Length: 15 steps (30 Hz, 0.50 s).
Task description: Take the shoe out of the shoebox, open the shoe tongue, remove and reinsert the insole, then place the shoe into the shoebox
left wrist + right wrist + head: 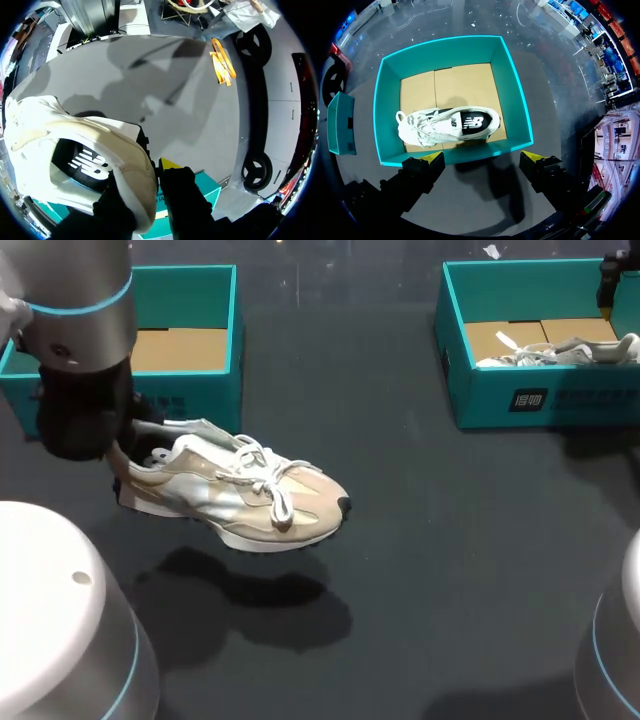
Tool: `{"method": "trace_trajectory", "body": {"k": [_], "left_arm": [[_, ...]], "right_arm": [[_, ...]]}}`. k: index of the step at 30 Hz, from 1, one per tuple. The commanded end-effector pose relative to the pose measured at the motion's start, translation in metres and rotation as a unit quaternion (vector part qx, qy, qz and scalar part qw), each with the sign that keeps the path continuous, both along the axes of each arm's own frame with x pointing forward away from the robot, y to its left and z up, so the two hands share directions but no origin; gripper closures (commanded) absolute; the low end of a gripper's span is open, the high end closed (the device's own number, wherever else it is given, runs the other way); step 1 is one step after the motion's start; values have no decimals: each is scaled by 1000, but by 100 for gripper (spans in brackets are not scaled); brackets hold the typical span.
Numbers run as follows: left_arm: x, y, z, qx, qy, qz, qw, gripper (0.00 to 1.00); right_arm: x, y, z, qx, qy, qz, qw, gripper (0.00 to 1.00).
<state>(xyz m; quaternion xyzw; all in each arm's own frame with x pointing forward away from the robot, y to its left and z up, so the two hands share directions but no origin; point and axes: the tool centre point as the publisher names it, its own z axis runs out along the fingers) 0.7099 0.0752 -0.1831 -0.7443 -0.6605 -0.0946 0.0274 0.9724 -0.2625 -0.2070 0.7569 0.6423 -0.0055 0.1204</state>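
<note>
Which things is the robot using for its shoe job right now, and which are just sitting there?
In the job: the beige shoe, lifted by its heel in the left gripper; the empty shoebox behind it.
Just sitting: the other shoebox with a white shoe lying inside; the right gripper hangs open above it, touching neither.

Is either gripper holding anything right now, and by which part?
The left gripper holds the beige shoe by its heel, clear of the table. The right gripper is open, holding nothing.
</note>
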Motion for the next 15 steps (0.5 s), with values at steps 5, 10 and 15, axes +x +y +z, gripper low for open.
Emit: {"method": "trace_trajectory", "body": {"k": [5, 10, 15], "left_arm": [[2, -10, -11, -3, -24, 17, 1000, 100], [6, -44, -23, 4, -16, 35, 999, 100], [9, -77, -38, 18, -7, 22, 1000, 100]], "right_arm": [[-1, 0, 0, 0, 0, 0, 1000, 0], [-1, 0, 0, 0, 0, 0, 1000, 0], [-1, 0, 0, 0, 0, 0, 1000, 0]]}}
